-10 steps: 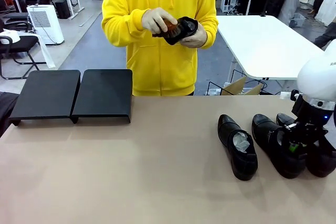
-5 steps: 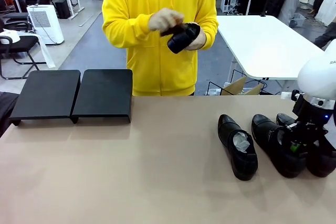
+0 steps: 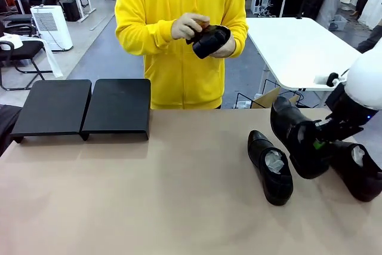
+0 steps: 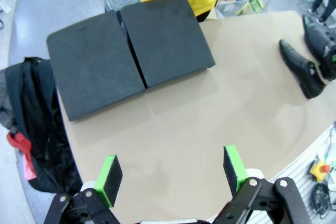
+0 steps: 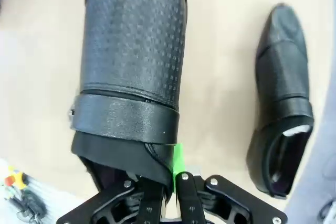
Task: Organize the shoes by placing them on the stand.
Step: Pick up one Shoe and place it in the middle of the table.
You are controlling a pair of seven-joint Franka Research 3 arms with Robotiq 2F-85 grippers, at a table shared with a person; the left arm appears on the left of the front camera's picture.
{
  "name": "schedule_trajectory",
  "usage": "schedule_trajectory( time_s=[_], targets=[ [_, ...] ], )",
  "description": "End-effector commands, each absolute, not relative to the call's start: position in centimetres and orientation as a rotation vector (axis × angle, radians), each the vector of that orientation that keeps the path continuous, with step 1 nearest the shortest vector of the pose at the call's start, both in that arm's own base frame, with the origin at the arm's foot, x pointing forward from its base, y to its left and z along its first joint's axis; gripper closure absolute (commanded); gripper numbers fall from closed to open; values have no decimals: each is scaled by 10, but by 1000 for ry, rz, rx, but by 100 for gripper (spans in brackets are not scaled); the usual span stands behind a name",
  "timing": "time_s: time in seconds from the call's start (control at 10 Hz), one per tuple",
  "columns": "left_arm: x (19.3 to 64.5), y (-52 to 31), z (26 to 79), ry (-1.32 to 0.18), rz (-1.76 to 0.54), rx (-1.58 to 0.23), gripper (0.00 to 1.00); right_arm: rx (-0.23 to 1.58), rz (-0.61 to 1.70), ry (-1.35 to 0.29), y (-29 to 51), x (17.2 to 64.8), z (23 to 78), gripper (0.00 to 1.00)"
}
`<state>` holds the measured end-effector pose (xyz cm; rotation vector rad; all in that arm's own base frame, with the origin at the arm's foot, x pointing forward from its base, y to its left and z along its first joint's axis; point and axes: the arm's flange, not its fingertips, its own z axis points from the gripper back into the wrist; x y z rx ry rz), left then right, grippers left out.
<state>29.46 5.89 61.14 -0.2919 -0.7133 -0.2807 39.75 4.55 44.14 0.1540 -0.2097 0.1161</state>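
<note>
We find the right gripper [image 3: 319, 142] clamped on a shoe [image 3: 293, 138] at its heel rim, toe tilted up, near the table's [image 3: 179, 207] right edge. The left gripper [image 4: 171, 174] is spread wide, holding nothing. The stand [image 3: 83, 107] sits at the far left corner.

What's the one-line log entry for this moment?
right hand: shut on glossy black leather dress shoe, off table | left hand: open | matte black flat stand: no shoes yet
</note>
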Motion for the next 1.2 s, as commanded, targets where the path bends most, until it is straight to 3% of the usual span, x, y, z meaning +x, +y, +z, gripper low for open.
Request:
schedule_trajectory(
  time_s=[0.0, 0.1, 0.3, 0.6, 0.8, 1.1],
  targets=[
    [294, 59, 611, -718, -295, -301, 0, 204, 157, -289, 47, 368, 461, 100],
    [294, 59, 611, -718, -295, -301, 0, 154, 116, -210, 45, 397, 441, 100],
    [294, 59, 611, -718, -295, -301, 0, 154, 116, -210, 45, 397, 441, 100],
    [294, 59, 611, -718, -295, -301, 0, 218, 169, -302, 97, 367, 476, 100],
    [294, 59, 611, -718, -295, -301, 0, 266, 261, -278, 162, 346, 477, 100],
    [294, 59, 611, -718, -295, -301, 0, 455, 259, -77, 230, 355, 434, 100]
  ],
)
